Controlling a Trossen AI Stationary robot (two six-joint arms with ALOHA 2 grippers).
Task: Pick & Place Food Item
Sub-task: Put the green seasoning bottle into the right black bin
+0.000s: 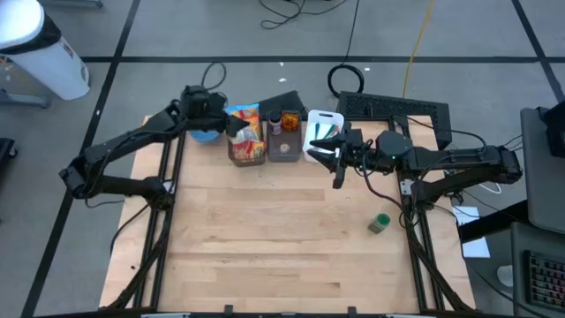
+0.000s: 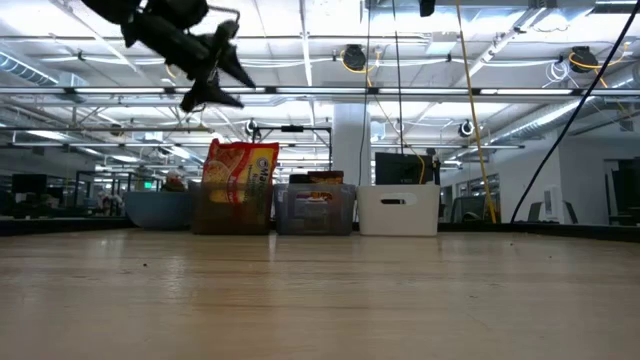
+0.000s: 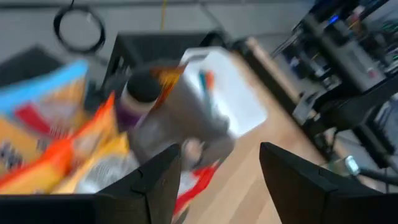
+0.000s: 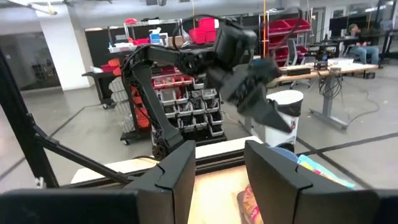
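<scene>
Left gripper (image 1: 237, 126): raised above the snack bin (image 1: 246, 150) at the table's far edge; fingers spread apart, grasping nothing.
Right gripper (image 1: 328, 152): over the white bin (image 1: 315, 119); fingers parted, nothing between them.
Snack bags (image 2: 240, 172): upright in the snack bin, beside the middle bin (image 1: 284, 146).
Green jar (image 1: 380, 223): on the table (image 1: 282, 238), near its right edge, well apart from the bins.

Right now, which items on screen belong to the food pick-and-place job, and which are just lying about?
Job: orange-yellow snack bags in a clear plastic bin; second clear bin with a dark-capped bottle; white plastic bin; blue bowl; possibly the small green jar; left claw, open above the snacks; right claw beside the white bin.
Lying about: black keyboard; coiled black cable; white floor bin.
</scene>
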